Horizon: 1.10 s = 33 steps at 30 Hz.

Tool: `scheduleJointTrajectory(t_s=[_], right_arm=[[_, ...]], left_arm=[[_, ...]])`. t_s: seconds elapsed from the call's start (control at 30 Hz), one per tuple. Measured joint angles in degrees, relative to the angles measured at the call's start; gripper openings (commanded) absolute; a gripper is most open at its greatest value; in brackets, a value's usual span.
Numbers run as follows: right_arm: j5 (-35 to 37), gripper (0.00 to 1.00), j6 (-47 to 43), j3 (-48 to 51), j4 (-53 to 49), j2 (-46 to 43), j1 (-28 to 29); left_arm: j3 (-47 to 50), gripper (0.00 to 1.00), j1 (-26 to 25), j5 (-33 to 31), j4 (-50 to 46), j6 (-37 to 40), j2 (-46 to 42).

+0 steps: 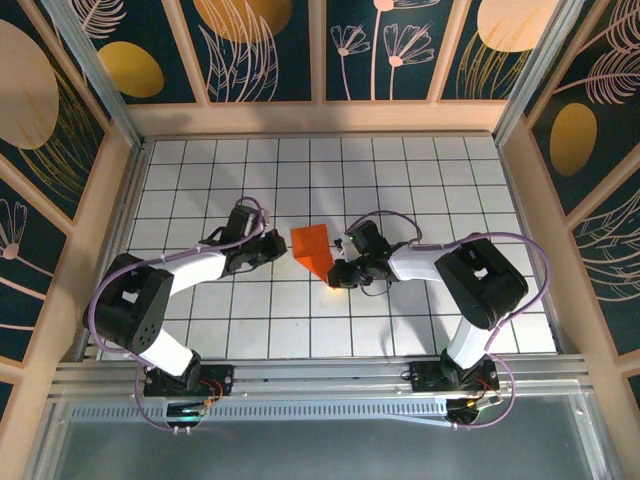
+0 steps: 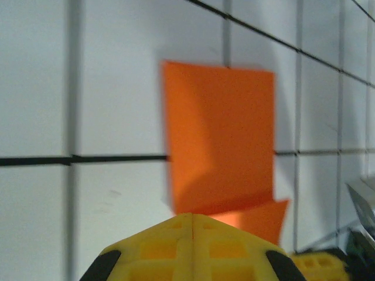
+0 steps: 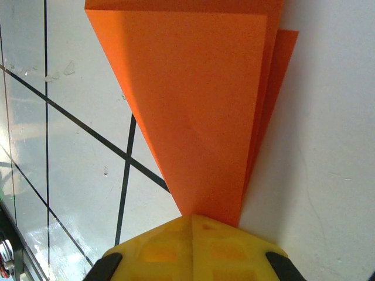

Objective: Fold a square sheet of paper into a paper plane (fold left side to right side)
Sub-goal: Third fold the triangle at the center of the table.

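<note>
Reaching inward, left tool pressed together beside paper; right tool likewise, at its tip.

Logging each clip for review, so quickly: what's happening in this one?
Two robot arms are folding an orange paper on the gridded table. The paper is a layered wedge tapering to a point. The right hand is closed and meets that pointed tip; I cannot tell whether it is pinching or pressing. The left hand, also closed, sits close beside the paper's opposite edge.
</note>
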<state>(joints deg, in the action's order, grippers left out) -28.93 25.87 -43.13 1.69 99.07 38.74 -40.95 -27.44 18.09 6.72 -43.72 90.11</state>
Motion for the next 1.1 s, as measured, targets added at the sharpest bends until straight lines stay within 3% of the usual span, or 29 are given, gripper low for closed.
scheduleJointTrajectory(t_s=[0.13,0.23,0.77,1.1], right_arm=[[-0.1,0.0,0.0,0.0,0.0,0.0,0.0],[-0.1,0.0,0.0,0.0,0.0,0.0,0.0],[-0.2,0.0,0.0,-0.5,-0.7,0.1,0.0],[-0.4,0.0,0.6,-2.5,-4.4,0.0,0.0]], left_arm=[[-0.7,0.0,-5.9,2.5,1.8,-0.8,2.3],[-1.6,0.0,-7.6,3.3,2.8,-1.4,4.9],[-4.6,0.0,-8.3,3.5,5.3,-1.5,13.2],[-6.1,0.0,-8.6,1.8,3.5,-1.3,13.8]])
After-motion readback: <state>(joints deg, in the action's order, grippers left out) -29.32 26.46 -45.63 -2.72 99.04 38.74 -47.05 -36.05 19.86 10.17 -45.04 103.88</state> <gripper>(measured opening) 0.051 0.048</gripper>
